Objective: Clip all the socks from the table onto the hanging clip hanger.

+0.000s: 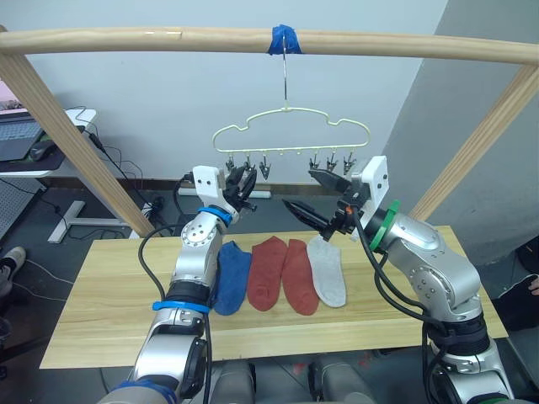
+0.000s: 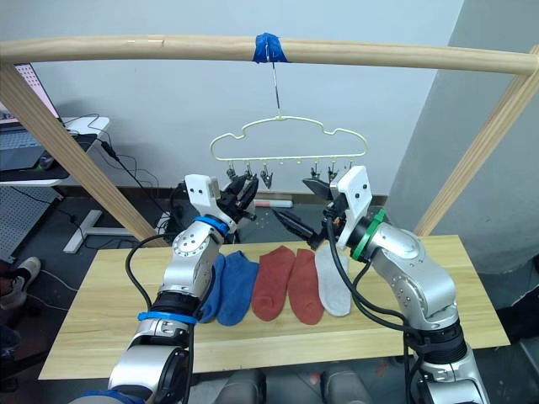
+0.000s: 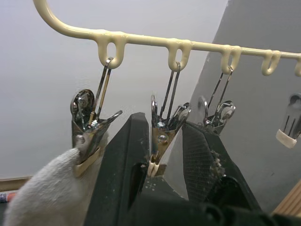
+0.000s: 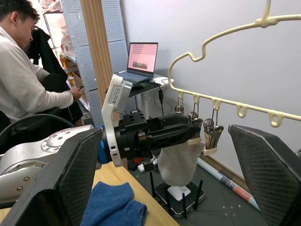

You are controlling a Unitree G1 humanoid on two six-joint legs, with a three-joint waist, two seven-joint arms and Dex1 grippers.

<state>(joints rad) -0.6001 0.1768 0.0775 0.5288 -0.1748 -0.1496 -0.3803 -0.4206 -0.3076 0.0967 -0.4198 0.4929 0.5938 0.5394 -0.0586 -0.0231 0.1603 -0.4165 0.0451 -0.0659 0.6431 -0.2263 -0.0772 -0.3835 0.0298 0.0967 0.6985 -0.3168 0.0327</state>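
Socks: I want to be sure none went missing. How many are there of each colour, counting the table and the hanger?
Blue socks: 2
Red socks: 2
Grey socks: 2, one on the table and one clipped to the hanger
Total: 6

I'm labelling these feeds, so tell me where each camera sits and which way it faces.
Eye views: head, facing forward and down at the clip hanger, table, both arms.
Left wrist: up along its jaws at the clips; a grey sock is clipped.
Right wrist: between its open jaws toward the left gripper.
Shared: hanger, grey sock.
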